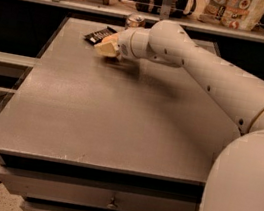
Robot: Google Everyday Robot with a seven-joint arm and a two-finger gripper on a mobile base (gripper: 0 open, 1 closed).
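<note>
Gripper [106,47], its grip impossible to tell, hangs at the grey table's [93,121] eleven o'clock, just beside a flat black packet [99,35]. A stray nudge risks shoving the packet into the can [135,21] at twelve o'clock.

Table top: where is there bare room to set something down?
The near half of the table, from the front edge up to the arm, is bare, as is the left strip. It is crowded at the far edge: the hand is beside a dark packet, with a can behind.
</note>
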